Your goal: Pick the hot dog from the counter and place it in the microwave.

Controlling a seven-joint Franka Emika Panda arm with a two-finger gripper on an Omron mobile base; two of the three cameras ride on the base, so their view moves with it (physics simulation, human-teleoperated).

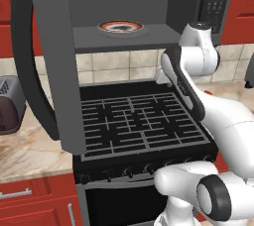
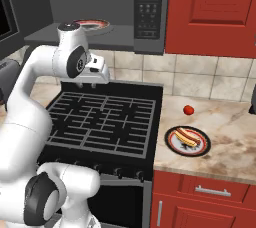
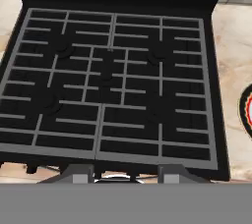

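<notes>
The robot was only at the reach step: its gripper (image 2: 98, 78) hung over the stove, looking empty and open, so it needed to swing toward 4 o'clock to the hot dog (image 2: 186, 136) on the worktop (image 2: 225, 137) plate.

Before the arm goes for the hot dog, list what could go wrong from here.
1. The hot dog lies on a red-rimmed plate on the counter; a shallow pinch may drag the plate along.
2. A small red ball sits just behind the plate and could get knocked away.
3. The microwave already holds a plate, and its open door hangs over the stove; the arm could clip it.
</notes>
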